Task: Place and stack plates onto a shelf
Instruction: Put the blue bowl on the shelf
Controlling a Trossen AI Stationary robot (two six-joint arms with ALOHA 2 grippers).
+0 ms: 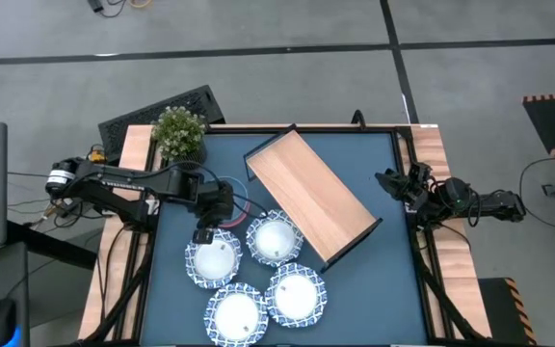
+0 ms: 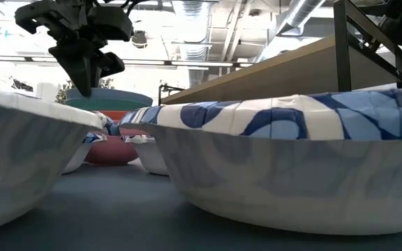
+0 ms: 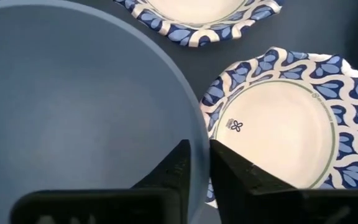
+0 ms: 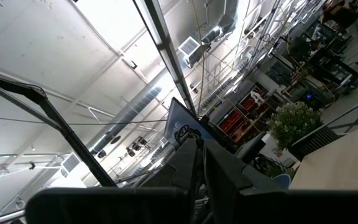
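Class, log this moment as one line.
left tool: at blue bowl's rim | right tool: parked at right edge | shelf: no plates yet

open counter (image 1: 374,280) right of the four clustered plates (image 1: 276,239), hemmed behind by the slanted shelf (image 1: 308,193) and potted plant (image 1: 179,132).

No readable text anywhere. Only mark: small dark four-petal emblem on white centre of plate (image 3: 284,130), left wrist view; no letters.

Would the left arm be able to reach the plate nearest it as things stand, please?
Probably yes. The left gripper hangs at the rim of the blue bowl, right beside that plate. The other plates lie beside it, not on it. The right gripper waits at the table's far side.
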